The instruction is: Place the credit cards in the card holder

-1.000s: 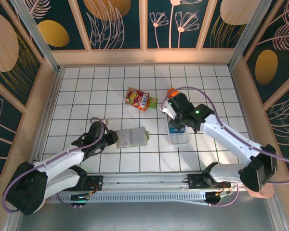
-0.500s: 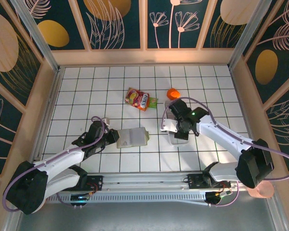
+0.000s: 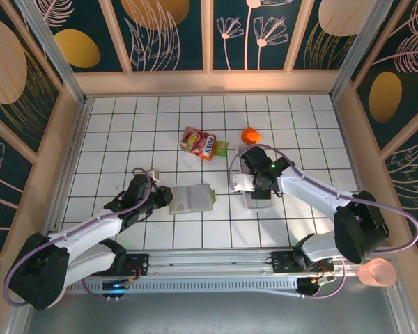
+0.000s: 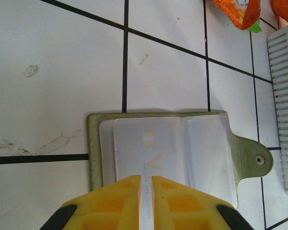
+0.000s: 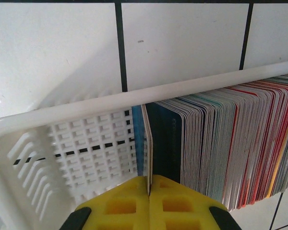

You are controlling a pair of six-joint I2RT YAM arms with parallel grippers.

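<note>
right gripper (image 5: 149,190) has dropped into the white tray (image 5: 86,108), clamped on the front credit card (image 5: 148,139); left gripper (image 4: 146,181) hovers over card holder (image 4: 201,143) sleeve; release next.

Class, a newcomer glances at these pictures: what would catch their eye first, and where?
The tight colour-edged row of credit cards standing in the white tray, where the right gripper pinches the end card. Next, the open olive card holder lying flat, the left gripper nearly shut above its clear sleeve.
</note>
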